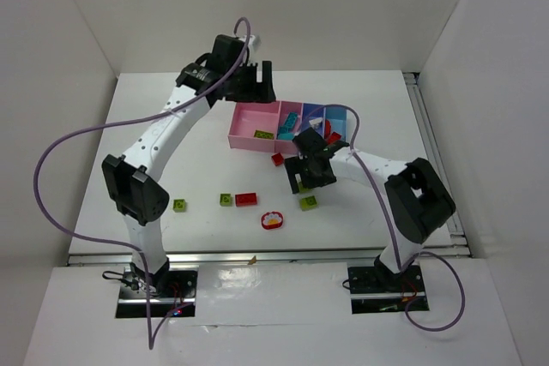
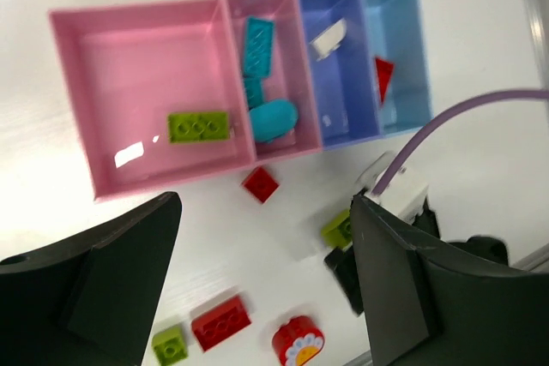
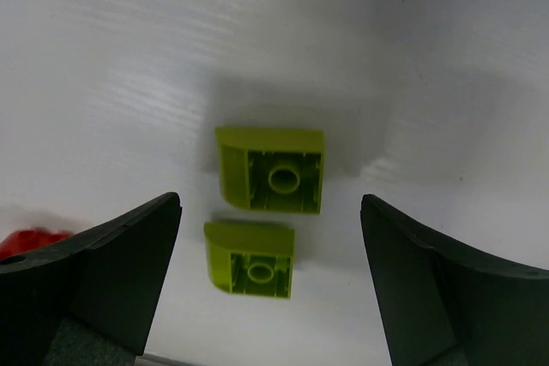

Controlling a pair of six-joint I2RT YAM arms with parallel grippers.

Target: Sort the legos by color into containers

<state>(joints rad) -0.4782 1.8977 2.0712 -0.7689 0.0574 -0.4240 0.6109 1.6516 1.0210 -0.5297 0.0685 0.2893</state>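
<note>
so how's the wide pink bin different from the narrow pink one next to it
The wide pink bin is clearly broader than the narrow pink bin. The wide pink bin holds one lime green brick, while the narrow pink bin holds only teal pieces. The wide one ends the row; the narrow one sits between it and a blue bin. Both are open-topped, rectangular and joined.
</note>
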